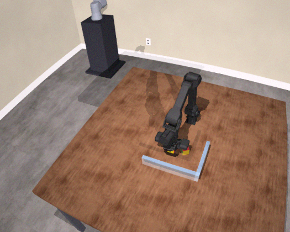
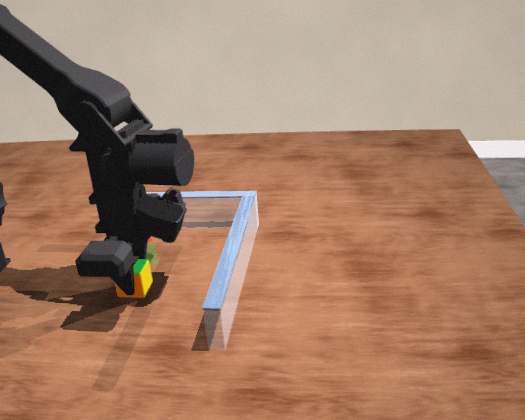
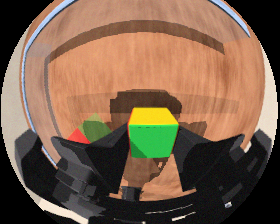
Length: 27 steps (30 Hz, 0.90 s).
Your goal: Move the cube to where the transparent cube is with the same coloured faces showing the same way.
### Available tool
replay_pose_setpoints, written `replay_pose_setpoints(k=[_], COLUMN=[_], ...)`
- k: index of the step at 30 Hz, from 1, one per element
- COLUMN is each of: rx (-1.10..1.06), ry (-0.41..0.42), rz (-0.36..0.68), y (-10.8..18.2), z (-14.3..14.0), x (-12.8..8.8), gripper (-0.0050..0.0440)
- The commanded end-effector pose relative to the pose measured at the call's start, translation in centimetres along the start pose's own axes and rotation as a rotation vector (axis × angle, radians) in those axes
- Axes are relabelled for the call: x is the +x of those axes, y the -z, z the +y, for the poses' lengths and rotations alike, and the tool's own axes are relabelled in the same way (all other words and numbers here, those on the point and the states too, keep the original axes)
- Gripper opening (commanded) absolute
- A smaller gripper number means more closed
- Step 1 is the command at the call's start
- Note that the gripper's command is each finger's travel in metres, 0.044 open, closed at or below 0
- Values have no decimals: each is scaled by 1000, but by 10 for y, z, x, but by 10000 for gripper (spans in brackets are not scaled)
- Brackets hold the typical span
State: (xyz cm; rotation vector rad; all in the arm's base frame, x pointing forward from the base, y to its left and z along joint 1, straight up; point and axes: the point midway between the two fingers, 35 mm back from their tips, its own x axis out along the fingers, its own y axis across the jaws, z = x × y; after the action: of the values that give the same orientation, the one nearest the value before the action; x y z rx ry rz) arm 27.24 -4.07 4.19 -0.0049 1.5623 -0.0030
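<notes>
My gripper [image 2: 132,277] is shut on the cube [image 2: 141,278], which shows a green face on top and yellow and orange sides. I hold it low, at or just above the wooden table. In the wrist view the cube [image 3: 151,133] sits between my fingers with green facing the camera and yellow above it. The transparent cube [image 2: 151,252] stands close beside it, partly hidden by my fingers, with faint green and red faces. It also shows in the wrist view [image 3: 90,131] to the left of the held cube. In the top view the held cube [image 1: 172,152] is left of the transparent cube [image 1: 185,151].
A low light-blue L-shaped wall [image 2: 230,237] borders the spot on two sides, also seen in the top view [image 1: 183,170]. My arm's base [image 1: 191,114] stands behind on the table. A dark pedestal [image 1: 100,45] with a grey arm stands on the floor at the back.
</notes>
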Motion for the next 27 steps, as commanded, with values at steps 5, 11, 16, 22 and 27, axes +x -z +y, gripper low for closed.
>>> replay_pose_setpoints(k=[5, 11, 16, 22, 27], rx=[1, 1, 1, 1, 1], ry=[-5, -5, -5, -5, -5], rz=[-20, -20, -20, -20, -20], y=[-4, -4, -4, -4, -4], z=[0, 0, 0, 0, 0], x=[-4, -4, -4, -4, -4], gripper=[48, 192, 280, 280, 280])
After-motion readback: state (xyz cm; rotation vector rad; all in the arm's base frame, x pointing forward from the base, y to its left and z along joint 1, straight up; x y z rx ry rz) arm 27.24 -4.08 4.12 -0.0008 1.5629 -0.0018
